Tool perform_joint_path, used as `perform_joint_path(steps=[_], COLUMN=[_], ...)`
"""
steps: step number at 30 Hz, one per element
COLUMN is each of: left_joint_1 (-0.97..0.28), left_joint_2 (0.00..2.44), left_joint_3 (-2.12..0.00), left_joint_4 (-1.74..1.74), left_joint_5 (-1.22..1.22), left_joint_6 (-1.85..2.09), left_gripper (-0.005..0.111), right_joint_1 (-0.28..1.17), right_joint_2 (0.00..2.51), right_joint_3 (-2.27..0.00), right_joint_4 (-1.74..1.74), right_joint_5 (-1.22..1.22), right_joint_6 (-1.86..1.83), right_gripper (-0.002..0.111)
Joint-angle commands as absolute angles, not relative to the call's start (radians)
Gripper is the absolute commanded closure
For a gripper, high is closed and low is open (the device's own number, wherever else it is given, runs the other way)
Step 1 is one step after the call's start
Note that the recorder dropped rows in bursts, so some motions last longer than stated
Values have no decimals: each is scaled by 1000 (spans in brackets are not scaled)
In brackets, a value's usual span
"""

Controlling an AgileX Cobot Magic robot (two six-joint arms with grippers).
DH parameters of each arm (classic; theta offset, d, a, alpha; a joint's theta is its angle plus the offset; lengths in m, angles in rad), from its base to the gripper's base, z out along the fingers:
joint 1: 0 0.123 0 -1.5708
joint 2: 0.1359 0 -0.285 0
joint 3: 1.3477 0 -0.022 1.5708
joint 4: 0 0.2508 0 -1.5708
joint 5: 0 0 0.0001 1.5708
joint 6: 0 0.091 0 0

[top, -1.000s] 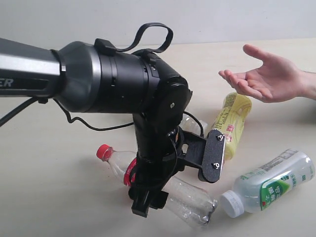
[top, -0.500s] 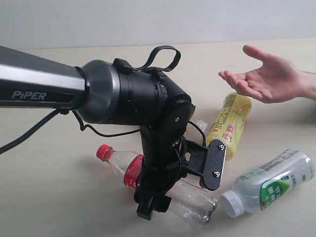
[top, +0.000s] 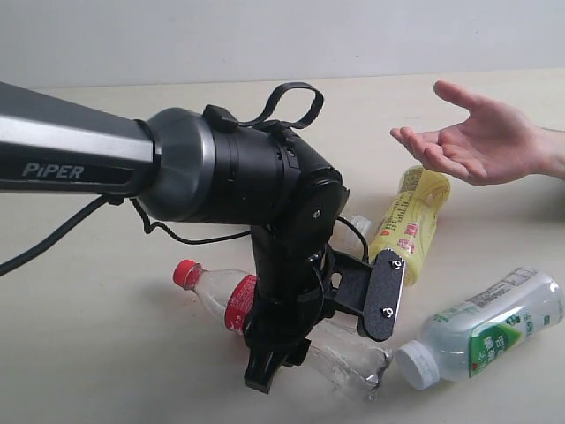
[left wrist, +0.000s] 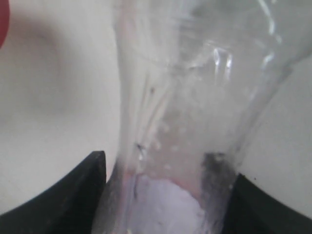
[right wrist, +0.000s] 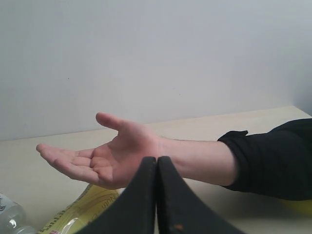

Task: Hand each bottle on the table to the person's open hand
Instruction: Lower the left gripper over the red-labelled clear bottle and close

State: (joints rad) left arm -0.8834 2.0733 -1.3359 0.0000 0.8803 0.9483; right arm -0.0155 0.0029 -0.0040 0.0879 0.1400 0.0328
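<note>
A clear bottle (top: 212, 296) with a red cap and red label lies on the table (top: 97, 353). My left gripper (top: 278, 358) reaches down over its body, shut on the clear bottle (left wrist: 185, 122), whose wall narrows between the two black jaws. A yellow bottle (top: 410, 221) lies beyond it. A white-capped bottle with a green-white label (top: 485, 331) lies to the right. A bit of another clear bottle (top: 357, 226) shows behind the arm. The person's open hand (top: 481, 141) hovers palm up at the right. My right gripper (right wrist: 157, 195) is shut and empty, facing that hand (right wrist: 117, 158).
The left arm's thick black wrist and cable loop (top: 291, 97) fill the middle of the exterior view and hide part of the table. The person's dark sleeve (right wrist: 273, 161) reaches in beyond the hand. A pale wall stands behind the table.
The left gripper's jaws have come in against the clear bottle after the arm lowered and settled. The bottle's base and the white-capped bottle shifted slightly. The hand has stayed put.
</note>
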Motion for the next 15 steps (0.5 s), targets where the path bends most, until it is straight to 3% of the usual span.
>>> perform_joint_path(steps=[1,3,15], left_joint_1=[-888,-888,-888], left_joint_2=[2070,2070,1995], left_joint_3=[-1338,-1338,-1338], left_joint_4=[-10,-7,72], left_joint_5=[878,891,914], left_joint_6=[950,950,913], left_gripper=[102,107,107], right_joint_1=[-13,-13,-13], right_joint_2=[0,0,0], right_joint_3=[0,0,0], right_joint_4=[82,82,82], right_joint_5=[132,132,132], right_joint_6=[32,32,32], right_gripper=[108,108,108])
